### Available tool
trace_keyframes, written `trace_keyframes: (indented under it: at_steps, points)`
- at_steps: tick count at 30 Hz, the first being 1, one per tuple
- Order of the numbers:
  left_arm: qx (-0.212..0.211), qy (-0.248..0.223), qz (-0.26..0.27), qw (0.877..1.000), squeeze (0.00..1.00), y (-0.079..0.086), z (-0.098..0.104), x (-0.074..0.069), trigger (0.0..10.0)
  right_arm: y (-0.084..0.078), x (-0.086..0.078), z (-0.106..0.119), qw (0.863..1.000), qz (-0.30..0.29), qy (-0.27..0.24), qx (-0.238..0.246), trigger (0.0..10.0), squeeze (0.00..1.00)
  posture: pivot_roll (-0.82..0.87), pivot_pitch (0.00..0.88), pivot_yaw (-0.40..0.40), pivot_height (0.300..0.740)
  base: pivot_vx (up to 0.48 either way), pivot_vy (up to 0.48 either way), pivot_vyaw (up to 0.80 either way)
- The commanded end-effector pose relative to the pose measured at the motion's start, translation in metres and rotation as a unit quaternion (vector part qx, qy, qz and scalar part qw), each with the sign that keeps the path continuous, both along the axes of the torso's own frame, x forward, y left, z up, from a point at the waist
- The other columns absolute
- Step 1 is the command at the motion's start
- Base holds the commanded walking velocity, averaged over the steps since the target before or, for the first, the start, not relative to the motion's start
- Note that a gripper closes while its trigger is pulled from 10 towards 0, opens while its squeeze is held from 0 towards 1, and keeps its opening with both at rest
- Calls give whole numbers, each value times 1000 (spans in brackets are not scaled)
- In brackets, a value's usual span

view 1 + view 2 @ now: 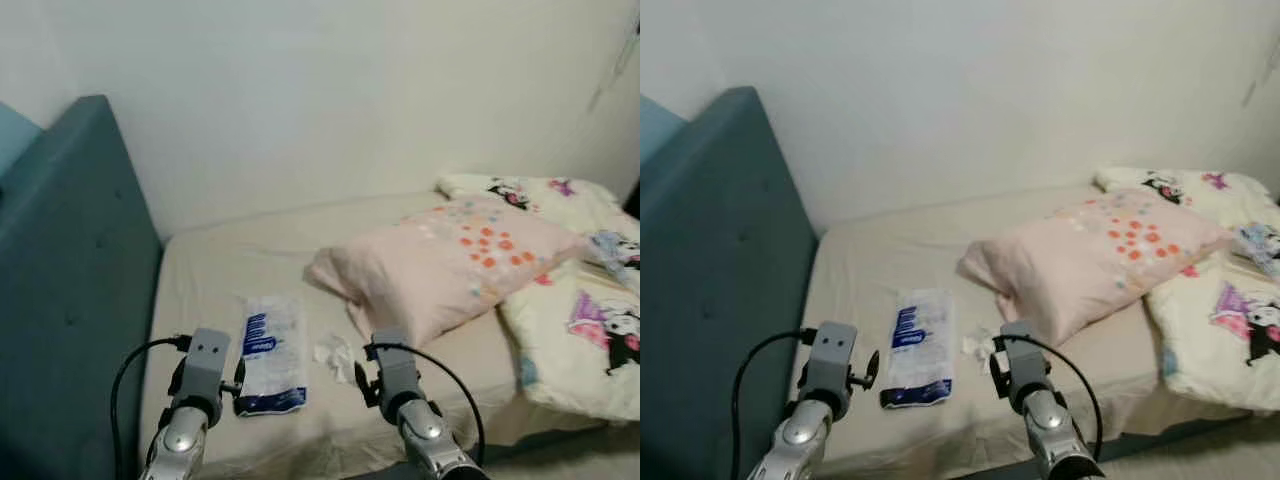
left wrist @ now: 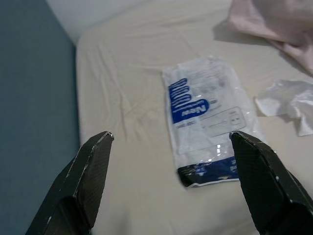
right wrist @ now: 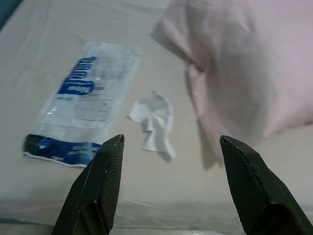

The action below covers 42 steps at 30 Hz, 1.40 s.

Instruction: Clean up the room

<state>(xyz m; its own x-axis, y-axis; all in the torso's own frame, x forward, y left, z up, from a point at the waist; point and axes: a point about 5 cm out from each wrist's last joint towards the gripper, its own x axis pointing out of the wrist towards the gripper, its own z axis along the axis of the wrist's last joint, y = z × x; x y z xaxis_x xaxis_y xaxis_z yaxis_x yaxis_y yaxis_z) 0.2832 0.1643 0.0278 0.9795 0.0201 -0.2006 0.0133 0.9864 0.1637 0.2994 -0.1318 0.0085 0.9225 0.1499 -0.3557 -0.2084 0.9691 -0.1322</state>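
Both the left gripper [image 2: 168, 183] and right gripper [image 3: 168, 183] hover spread wide at frame bottom; I'd lower the right squarely over the crumpled tissue [image 3: 154, 120], beside the plastic packet [image 1: 271, 355], before pinching.

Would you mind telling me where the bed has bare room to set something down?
Free sheet lies between the teal padded headboard and the white-and-blue plastic wrapper, and along the wall behind the pink spotted pillow. It is crowded between wrapper and pillow, where the crumpled white tissue lies, and to the right under the cartoon-print quilt.
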Motion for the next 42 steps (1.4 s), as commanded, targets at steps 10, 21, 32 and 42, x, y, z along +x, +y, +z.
trace_keyframes:
  at_steps: [10,21,32,42]
  points:
    - [-9,-5,7,1000,0,1,1,-1,10000,5,-1,-1,1000,11,2,2,10000,0,11,19,9,740,0,0,800]
    - [-14,-17,2,1000,0,0,4,0,10000,2,-1,-1,1000,-4,1,14,10000,0,8,18,9,740,24,0,119]
    - [-14,-17,6,1000,0,1,4,0,10000,2,-1,-1,1000,-2,0,14,10000,0,7,15,5,740,303,0,0]
    - [-18,-21,15,1000,0,3,4,-1,10000,2,-1,-1,1000,0,0,13,10000,0,7,8,2,740,56,0,0]
